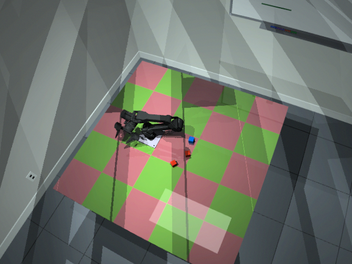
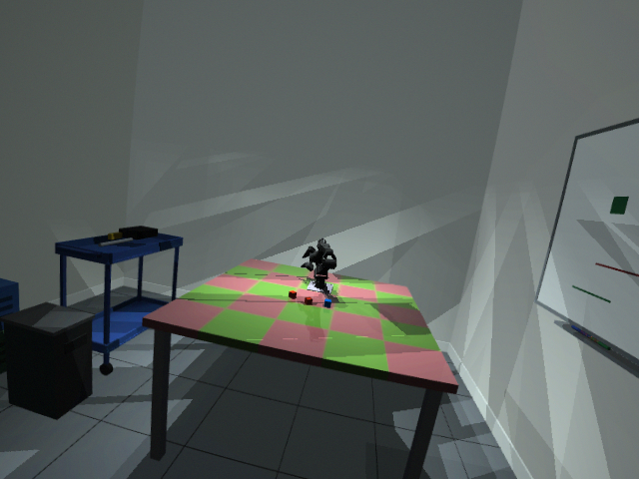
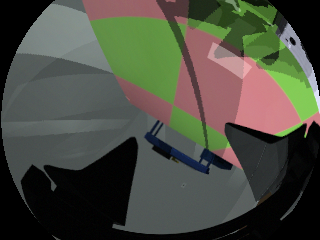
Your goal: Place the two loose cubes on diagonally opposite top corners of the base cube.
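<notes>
1. Gripper (image 1: 125, 136) sits folded back over the arm's white base plate (image 1: 150, 141), fingers spread wide apart, nothing between them.
2. Wrist view shows the checkered tabletop, part of the white base plate, the wall and a far blue cart (image 3: 183, 154); no cube in sight of it.
3. Blue cube (image 1: 191, 139) sits on the checkered table (image 1: 232, 170), near the base plate, on the side away from the folded gripper. I take it for the fixed base cube, judging by colour only.
4. Near red cube (image 1: 187, 153) lies just beside the blue cube, apart from it, slightly in shadow.
5. Far red cube (image 1: 173, 163) lies a bit further out from the blue cube, apart from both others.
6. Nothing is stacked; step in hand looks like the first reach.
7. Doing it well: unfold toward one red cube, come straight down, square the fingers to its flat faces, grip centred, stay wide of the blue cube.
</notes>
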